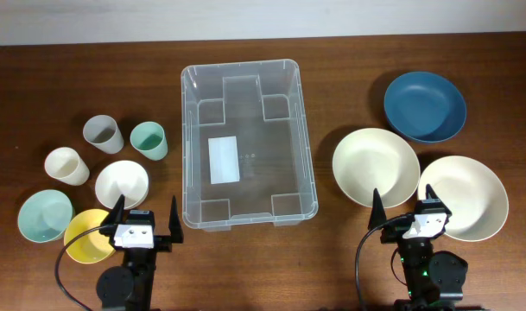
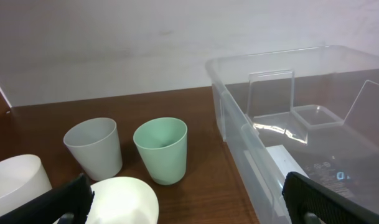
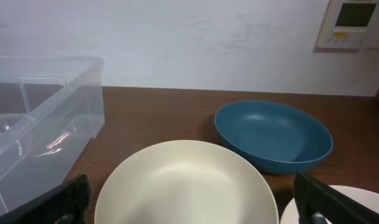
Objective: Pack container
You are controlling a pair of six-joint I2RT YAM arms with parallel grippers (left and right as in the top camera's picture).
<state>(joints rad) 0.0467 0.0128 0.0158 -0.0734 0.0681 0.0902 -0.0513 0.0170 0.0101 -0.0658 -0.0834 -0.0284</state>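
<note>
The container (image 1: 304, 130) is a large clear plastic bin with a white label on its base, empty, at the table's middle; it also shows in the left wrist view (image 2: 239, 124) and the right wrist view (image 3: 65, 106). My left gripper (image 1: 146, 215) is open and empty at the front left, over a white bowl (image 1: 122, 181) and a yellow bowl (image 1: 85, 238). My right gripper (image 1: 408, 210) is open and empty at the front right, between two cream bowls (image 1: 375, 166) (image 1: 470, 194). In the right wrist view the nearer cream bowl (image 3: 186, 183) lies between my fingers.
Left of the bin stand a grey cup (image 1: 102, 133), a green cup (image 1: 148, 140) and a cream cup (image 1: 65, 166). A light teal bowl (image 1: 45, 215) sits at the far left. A blue bowl (image 1: 424, 105) sits at the back right. A wall lies behind the table.
</note>
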